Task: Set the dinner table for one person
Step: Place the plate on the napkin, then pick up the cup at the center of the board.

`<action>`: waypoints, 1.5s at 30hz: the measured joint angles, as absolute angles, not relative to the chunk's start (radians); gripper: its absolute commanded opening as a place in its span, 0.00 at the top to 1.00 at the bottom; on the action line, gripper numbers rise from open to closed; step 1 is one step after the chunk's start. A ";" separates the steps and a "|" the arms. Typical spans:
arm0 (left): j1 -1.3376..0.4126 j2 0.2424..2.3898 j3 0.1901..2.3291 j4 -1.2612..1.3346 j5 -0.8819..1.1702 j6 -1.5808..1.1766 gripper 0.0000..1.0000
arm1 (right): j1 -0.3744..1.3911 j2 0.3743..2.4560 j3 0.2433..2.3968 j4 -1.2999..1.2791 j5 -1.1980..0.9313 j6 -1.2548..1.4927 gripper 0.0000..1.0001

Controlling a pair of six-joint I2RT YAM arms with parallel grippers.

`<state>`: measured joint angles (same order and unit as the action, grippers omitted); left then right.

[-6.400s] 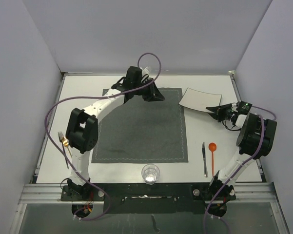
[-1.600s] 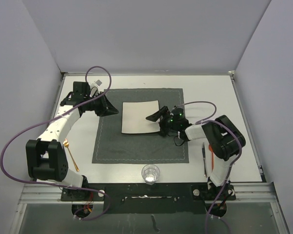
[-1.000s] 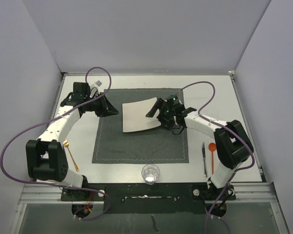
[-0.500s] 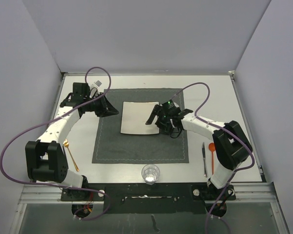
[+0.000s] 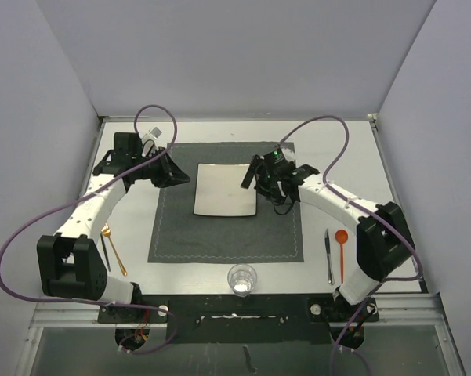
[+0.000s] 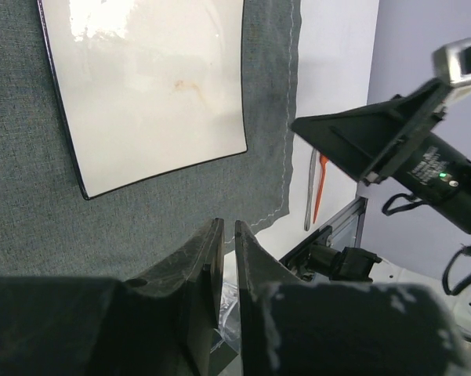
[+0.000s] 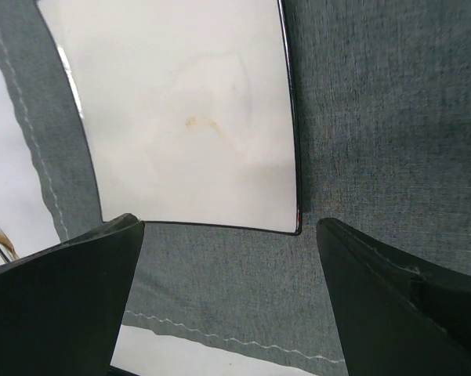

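Plate [image 5: 225, 189] now flat on placemat [image 5: 219, 233], right fingers [image 7: 55, 313] spread, glass [image 5: 242, 278] well apart

Even soft light, blurred near edges

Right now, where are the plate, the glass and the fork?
plate [image 5: 225, 189], top view, on its white middle.
glass [image 5: 242, 279], top view, on its open mouth.
fork [image 5: 115, 252], top view, on its gold handle.
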<state>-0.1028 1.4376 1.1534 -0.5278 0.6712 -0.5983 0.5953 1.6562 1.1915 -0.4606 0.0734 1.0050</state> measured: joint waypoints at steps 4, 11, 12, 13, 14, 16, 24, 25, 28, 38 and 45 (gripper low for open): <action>-0.104 1.434 1.155 -0.535 0.671 -0.594 0.83 | 0.585 1.591 1.243 -0.498 0.125 0.947 0.02; -0.153 1.431 1.172 -0.599 0.614 -0.556 0.72 | 0.545 1.534 1.343 -0.570 0.134 0.815 0.02; -0.172 1.428 1.174 -0.611 0.598 -0.550 0.72 | 0.537 1.532 1.346 -0.579 0.123 0.796 0.02; -0.186 1.426 1.174 -0.618 0.588 -0.544 0.71 | 0.533 1.530 1.346 -0.591 0.111 0.780 0.02; -0.207 1.422 1.174 -0.628 0.571 -0.540 0.71 | 0.527 1.530 1.344 -0.607 0.100 0.765 0.02; -0.249 1.414 1.174 -0.645 0.541 -0.534 0.71 | 0.521 1.526 1.330 -0.627 0.078 0.739 0.01; -0.368 1.333 1.079 -0.686 0.441 -0.530 0.68 | 0.538 1.425 1.265 -0.754 0.013 0.668 0.07; -0.378 1.320 1.063 -0.699 0.428 -0.531 0.67 | 0.545 1.408 1.265 -0.775 0.007 0.660 0.08; -0.387 1.288 1.032 -0.723 0.404 -0.533 0.67 | 0.575 1.364 1.265 -0.837 0.002 0.638 0.08; -0.417 1.246 1.019 -0.746 0.359 -0.547 0.67 | 0.720 1.327 1.244 -1.049 0.048 0.606 0.08; -0.466 1.246 1.012 -0.746 0.328 -0.567 0.67 | 0.812 1.320 1.222 -1.132 0.093 0.610 0.09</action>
